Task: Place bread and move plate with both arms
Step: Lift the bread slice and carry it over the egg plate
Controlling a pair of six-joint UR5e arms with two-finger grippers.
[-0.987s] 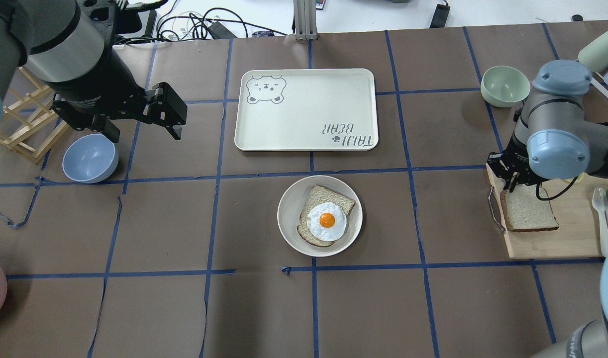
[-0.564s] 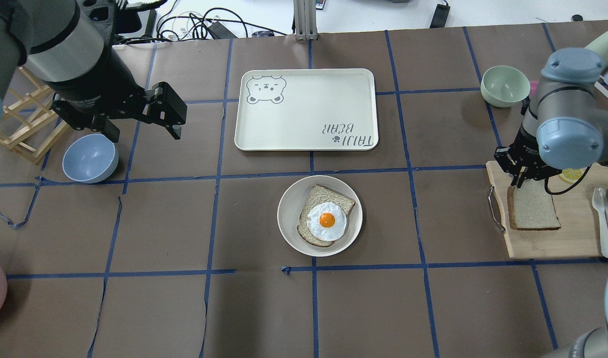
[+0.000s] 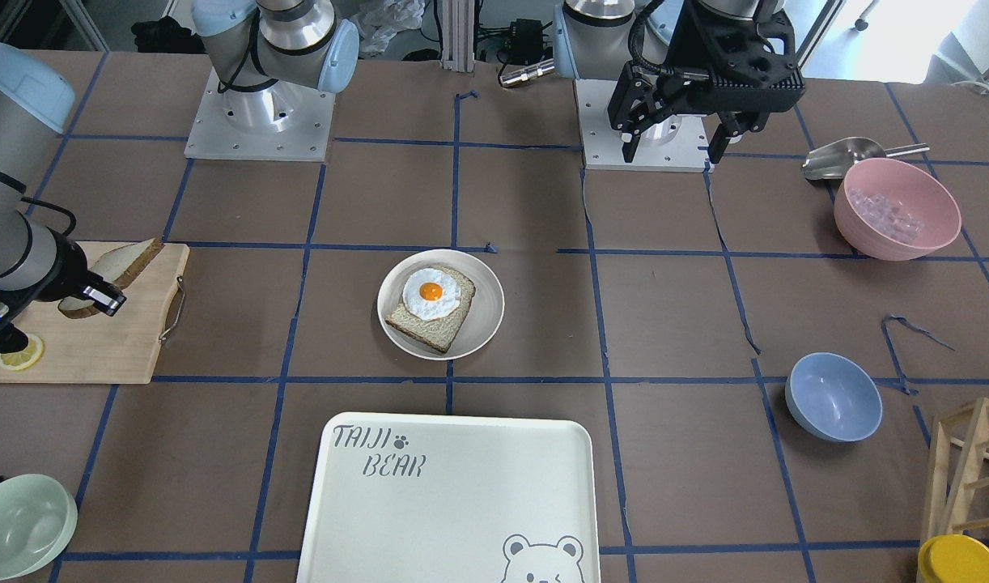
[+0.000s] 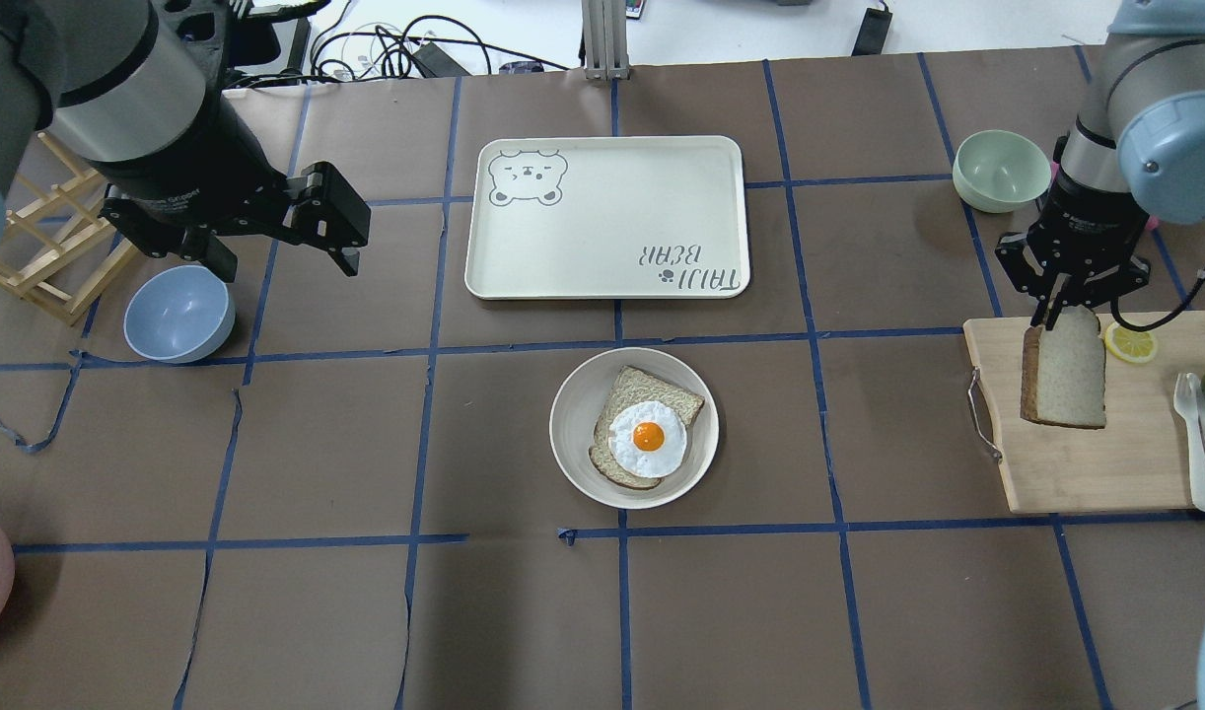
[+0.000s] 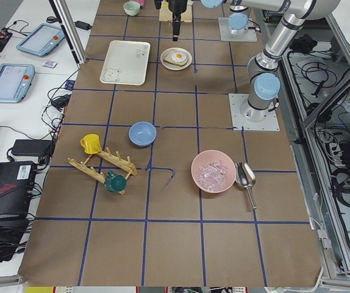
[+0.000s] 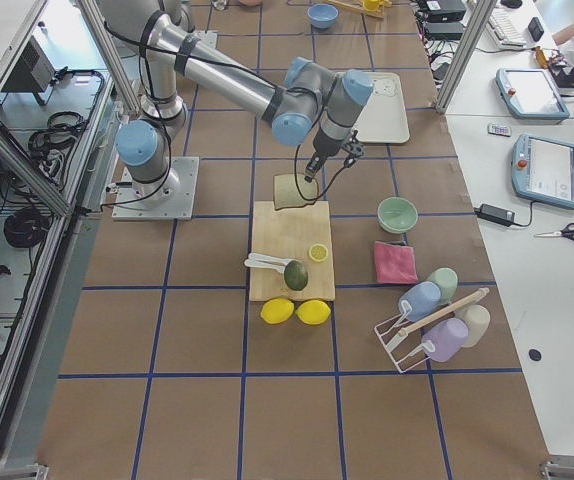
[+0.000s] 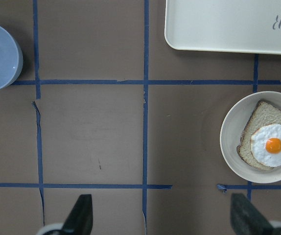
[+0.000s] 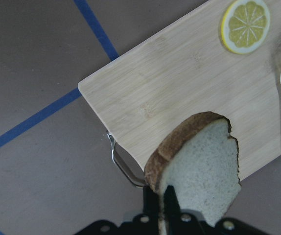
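The plain bread slice [image 4: 1064, 380] hangs by its top edge from my right gripper [image 4: 1056, 316], which is shut on it, above the wooden cutting board [image 4: 1105, 473]. It also shows in the right wrist view [image 8: 199, 166] and the front view [image 3: 114, 267]. The cream plate [image 4: 573, 414] sits at the table's middle and carries a slice topped with a fried egg [image 4: 648, 436]. My left gripper [image 4: 351, 242] is open and empty, high above the table's left part, far from the plate [image 7: 228, 142].
A bear-print tray [image 4: 607, 217] lies just beyond the plate. A lemon slice [image 4: 1130, 342] and white cutlery [image 4: 1194, 434] lie on the board. A blue bowl [image 4: 178, 314], green bowl [image 4: 1001, 170], pink bowl [image 3: 897, 209] and wooden rack [image 4: 40, 256] stand at the table's edges.
My right gripper has risen with the bread, lifting it off the cutting board until it hangs nearly upright. The left arm has not moved.
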